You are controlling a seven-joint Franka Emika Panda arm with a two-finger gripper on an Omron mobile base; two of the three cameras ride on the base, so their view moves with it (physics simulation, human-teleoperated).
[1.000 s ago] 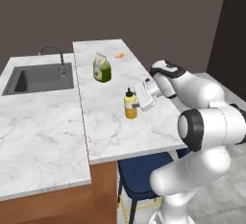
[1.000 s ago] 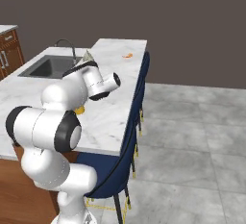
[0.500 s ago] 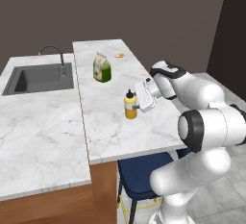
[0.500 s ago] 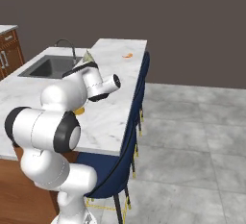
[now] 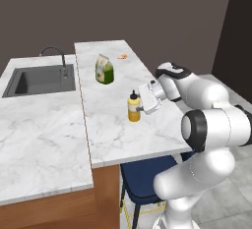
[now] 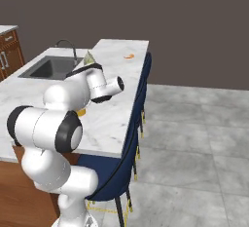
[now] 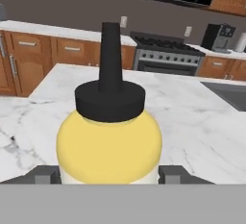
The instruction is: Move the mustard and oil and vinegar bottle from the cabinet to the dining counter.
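Note:
The mustard (image 5: pixel 133 107), a small yellow squeeze bottle with a dark pointed nozzle, stands upright on the dining counter (image 5: pixel 115 137) about midway across its width. My gripper (image 5: pixel 137 109) reaches it from the right and is shut on its body. In the hand view the mustard (image 7: pixel 109 143) sits between the two fingertips (image 7: pixel 45 175), which press against its sides. From the right base view my arm hides most of the mustard (image 6: pixel 82 111). The oil and vinegar bottle is out of view.
A green-and-white pouch (image 5: pixel 104 69) stands further back on the slab, with a small orange item (image 5: pixel 122 56) behind it. A sink (image 5: pixel 42 79) with a tap lies to the left. Blue stools (image 6: pixel 127 148) line the counter's right side. A stove (image 7: pixel 168 57) and low drawers stand far off.

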